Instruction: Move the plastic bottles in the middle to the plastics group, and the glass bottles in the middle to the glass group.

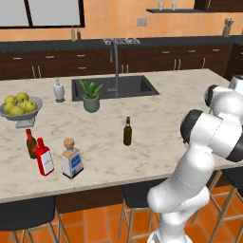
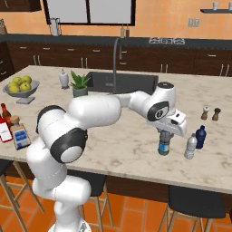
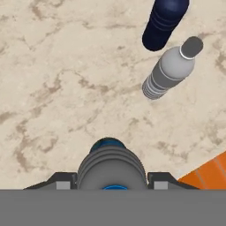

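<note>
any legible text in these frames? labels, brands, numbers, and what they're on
None can be read.
Red bottle, white label: too blurred.
Cork-stoppered clear bottle, blue-white label: marks too small.
Water bottle in the gripper, blue label: no lettering resolves.
Short brown bottle, slim brown bottle, dark blue bottle, pale clear bottle: no text visible.

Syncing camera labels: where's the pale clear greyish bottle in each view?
Left base view: not in it.
Right base view: pale clear greyish bottle at right, beside the dark blue bottle.
Hand view: upper right, below the dark blue bottle.
Shared landmark: the dark blue bottle.
</note>
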{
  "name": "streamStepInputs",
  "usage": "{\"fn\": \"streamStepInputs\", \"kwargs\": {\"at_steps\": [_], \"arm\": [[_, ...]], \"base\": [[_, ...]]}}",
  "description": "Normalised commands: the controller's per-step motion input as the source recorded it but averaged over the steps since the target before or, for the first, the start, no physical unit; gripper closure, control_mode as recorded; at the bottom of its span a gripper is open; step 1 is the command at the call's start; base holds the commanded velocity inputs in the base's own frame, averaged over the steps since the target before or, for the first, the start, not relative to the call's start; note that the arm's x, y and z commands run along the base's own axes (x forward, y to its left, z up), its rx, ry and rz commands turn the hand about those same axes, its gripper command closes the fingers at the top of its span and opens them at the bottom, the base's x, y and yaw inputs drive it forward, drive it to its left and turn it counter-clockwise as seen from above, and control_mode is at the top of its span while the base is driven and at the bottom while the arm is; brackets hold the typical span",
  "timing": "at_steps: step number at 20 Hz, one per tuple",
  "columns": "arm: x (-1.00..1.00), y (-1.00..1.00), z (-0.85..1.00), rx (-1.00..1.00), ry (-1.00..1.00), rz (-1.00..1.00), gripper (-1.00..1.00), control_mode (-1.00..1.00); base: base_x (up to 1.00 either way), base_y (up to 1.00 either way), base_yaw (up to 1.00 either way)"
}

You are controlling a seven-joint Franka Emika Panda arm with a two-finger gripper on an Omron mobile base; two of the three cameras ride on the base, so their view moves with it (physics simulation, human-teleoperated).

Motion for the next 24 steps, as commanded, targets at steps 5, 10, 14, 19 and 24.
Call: {"fn": "streamStepInputs", "kwargs": {"at_steps": [5,10,14,19,24], "arm": [[0.36,-0.21,-0.35,-0.01,-0.07,-0.25,1.00,-1.00],[0.40,-0.30,-0.23,0.00,0.00,-0.21,1.00,-1.00],[0.30,-0.34,-0.34,0.00,0.00,-0.16,1.00,-1.00],[0.26,-0.20,-0.54,0.00,0.03,-0.07,1.00,-1.00],[0.11,-0.17,-0.55,0.01,0.00,0.00,1.00,-1.00]], "base": [[0.00,0.00,0.00],[0.00,0.00,0.00],[0.00,0.00,0.00],[0.00,0.00,0.00],[0.00,0.00,0.00]]}}
